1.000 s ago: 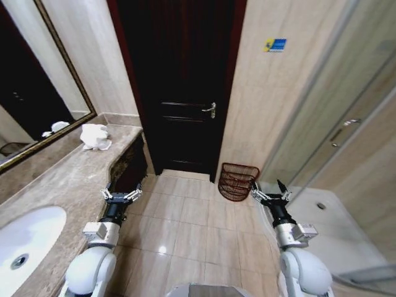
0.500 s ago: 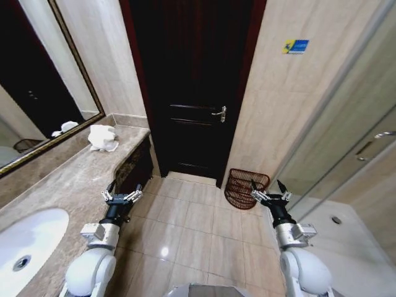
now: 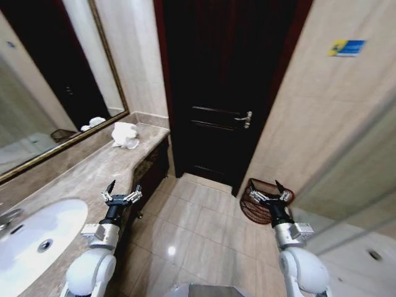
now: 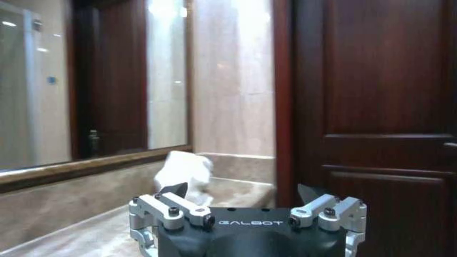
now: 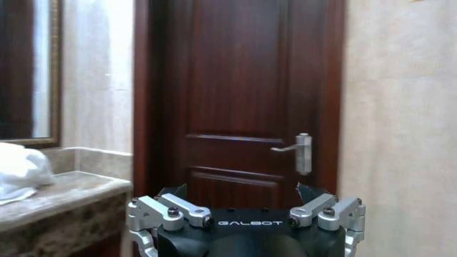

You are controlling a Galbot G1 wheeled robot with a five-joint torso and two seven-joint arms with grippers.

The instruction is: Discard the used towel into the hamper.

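Note:
A crumpled white towel (image 3: pixel 125 135) lies at the far end of the marble counter (image 3: pixel 86 179), near the mirror's corner; it also appears as the towel (image 4: pixel 184 170) and the towel (image 5: pixel 21 171) in the wrist views. The hamper (image 3: pixel 260 201), a dark red-brown wire basket, stands on the floor by the wall right of the door. My left gripper (image 3: pixel 121 197) is open and empty, held well above the counter's front edge. My right gripper (image 3: pixel 270 195) is open and empty, in front of the hamper in the head view.
A dark wooden door (image 3: pixel 229 93) with a metal handle (image 3: pixel 245 117) fills the far wall. A white sink (image 3: pixel 37 238) sits in the counter at near left under a large mirror (image 3: pixel 43 93). The tan tile floor (image 3: pixel 192 229) lies between counter and wall.
The whole head view has shifted: the camera turned left, so counter, towel, door and hamper slid rightward in frame. Both arms keep the same pose, grippers open.

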